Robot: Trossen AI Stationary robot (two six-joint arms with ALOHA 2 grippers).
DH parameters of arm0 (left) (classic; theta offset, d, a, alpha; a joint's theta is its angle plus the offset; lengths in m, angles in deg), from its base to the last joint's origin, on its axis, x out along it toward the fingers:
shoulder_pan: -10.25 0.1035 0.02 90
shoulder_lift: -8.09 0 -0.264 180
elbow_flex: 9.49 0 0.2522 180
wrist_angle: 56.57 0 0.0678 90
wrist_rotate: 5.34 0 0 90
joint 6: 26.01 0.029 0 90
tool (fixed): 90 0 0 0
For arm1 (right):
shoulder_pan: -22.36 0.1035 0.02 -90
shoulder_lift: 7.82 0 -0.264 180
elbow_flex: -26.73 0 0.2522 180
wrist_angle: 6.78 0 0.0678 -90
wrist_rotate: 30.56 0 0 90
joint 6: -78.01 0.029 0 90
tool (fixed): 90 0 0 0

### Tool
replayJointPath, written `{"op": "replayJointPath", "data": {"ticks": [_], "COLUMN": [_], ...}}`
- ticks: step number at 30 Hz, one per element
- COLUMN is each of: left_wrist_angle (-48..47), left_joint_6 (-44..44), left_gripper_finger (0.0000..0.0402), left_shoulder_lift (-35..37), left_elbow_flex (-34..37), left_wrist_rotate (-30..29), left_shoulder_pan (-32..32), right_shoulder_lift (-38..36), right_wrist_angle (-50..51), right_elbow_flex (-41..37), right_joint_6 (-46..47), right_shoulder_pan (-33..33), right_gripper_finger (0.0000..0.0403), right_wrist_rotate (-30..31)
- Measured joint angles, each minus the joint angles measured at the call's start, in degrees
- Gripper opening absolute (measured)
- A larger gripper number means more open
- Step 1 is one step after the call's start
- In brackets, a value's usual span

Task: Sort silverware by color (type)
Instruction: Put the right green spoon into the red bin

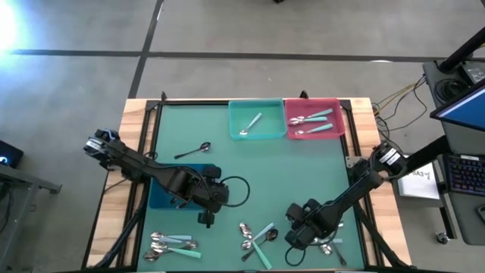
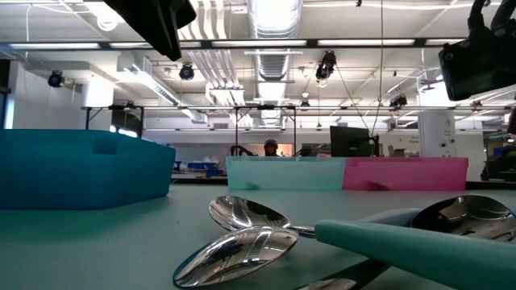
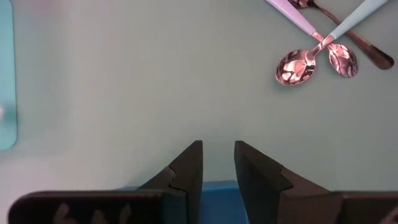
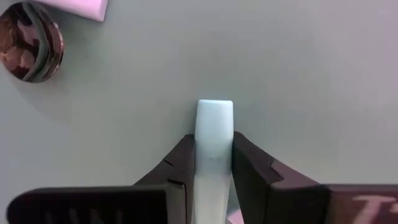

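A dark spoon (image 1: 192, 150) lies alone on the green surface (image 1: 303, 174), well apart from the rest. One silver spoon (image 1: 250, 126) lies slanted in the teal bin (image 1: 258, 105). Teal-handled spoons (image 1: 311, 121) lie roughly side by side in the pink bin (image 1: 314, 101). A left pile (image 1: 170, 244) of silver and teal-handled spoons sits at the near edge. A middle pile (image 1: 258, 236) has shiny bowls and crossed teal handles. In the right wrist view, a pale teal handle (image 4: 214, 146) stands between the right claw (image 4: 213, 163) fingers, touching both, its square end poking out past them.
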Motion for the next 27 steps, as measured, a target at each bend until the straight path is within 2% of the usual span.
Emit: {"op": "replayJointPath", "data": {"ticks": [4,8,12,17,20,23,27], "left_wrist_angle": [-0.5,0.3,2.0,6.1,16.4,32.4,55.8], "left_joint_6": [-0.2,-2.8,-3.5,1.4,7.8,14.1,21.9], "left_gripper_finger": [0.0077,0.0077,0.0077,0.0077,0.0077,0.0077,0.0077], "left_shoulder_lift": [0.0,0.0,0.0,0.0,0.0,0.0,0.0], "left_elbow_flex": [-1.1,-3.0,-3.0,0.0,3.6,8.0,13.8], "left_wrist_rotate": [1.7,1.4,-2.5,-9.3,-13.7,-16.6,-17.1], "left_shoulder_pan": [0.1,0.2,0.4,0.2,0.2,0.3,0.3], "right_shoulder_lift": [-3.9,-9.5,-13.8,-17.5,-17.7,-17.2,-15.3], "right_wrist_angle": [-1.1,-1.1,-0.4,-3.7,-10.6,-20.2,-31.9], "right_elbow_flex": [2.1,5.3,7.9,10.2,10.4,10.5,10.3], "right_joint_6": [-5.2,-13.2,-21.4,-34.4,-45.5,-57.9,-72.0], "right_shoulder_pan": [0.2,0.1,0.1,0.6,0.6,0.3,0.0], "right_gripper_finger": [0.0067,0.0067,0.0067,0.0067,0.0067,0.0067,0.0067], "right_wrist_rotate": [-2.3,1.8,13.7,34.4,45.1,53.3,58.3]}}
